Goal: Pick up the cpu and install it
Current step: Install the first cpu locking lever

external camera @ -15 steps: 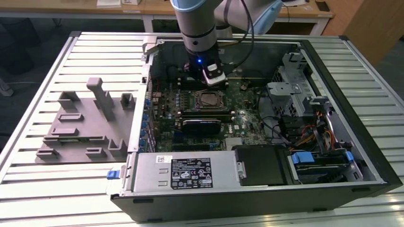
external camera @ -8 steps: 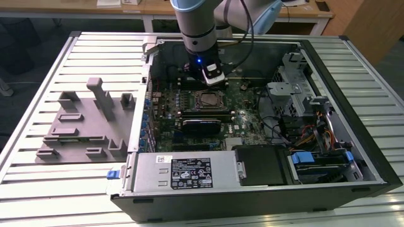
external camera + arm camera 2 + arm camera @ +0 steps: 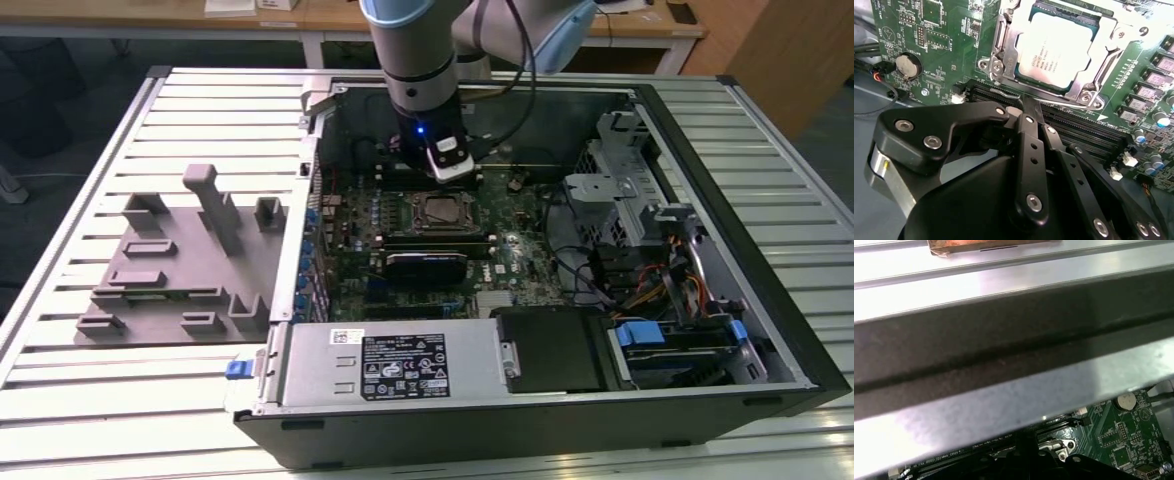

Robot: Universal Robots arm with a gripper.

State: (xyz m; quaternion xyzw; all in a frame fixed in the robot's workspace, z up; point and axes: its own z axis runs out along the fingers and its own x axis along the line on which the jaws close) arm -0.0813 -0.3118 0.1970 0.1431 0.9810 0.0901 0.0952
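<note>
Sitting in the middle of the green board (image 3: pixel 441 240) inside the open computer case (image 3: pixel 534 420), the chip (image 3: pixel 439 209) already lies within its dark metal-framed socket (image 3: pixel 441 214) in the exterior view, so the picking up and the placing look done. The arm (image 3: pixel 420 60) comes down from above with its gripper (image 3: pixel 454 168) just beside the socket, toward the far wall of the case. The case lies on its side on a ribbed metal desk (image 3: pixel 80 400), and a grey plastic tray (image 3: pixel 174 270) with upright posts stands on the desk to the exterior view's left, with no chip on it that I can see. Wooden tables (image 3: pixel 267 20) and a dark floor lie behind.

In the second wrist view the chip (image 3: pixel 1059 47), silvery with a thin dark green rim, rests flat in the socket (image 3: pixel 1004 55), whose frame looks not yet clamped over it, though I cannot be sure. The jaws are drawn narrow, tips nearly together and holding nothing, near the socket's edge over the black memory slots (image 3: pixel 1074 127); the gripper (image 3: pixel 1030 106) is apart from the chip. A round coin battery (image 3: pixel 907 65) sits on the board.

In the first wrist view the case wall (image 3: pixel 1004 355) runs across, with the ribbed desk (image 3: pixel 1004 280) beyond and a strip of board (image 3: pixel 1124 440) below
</note>
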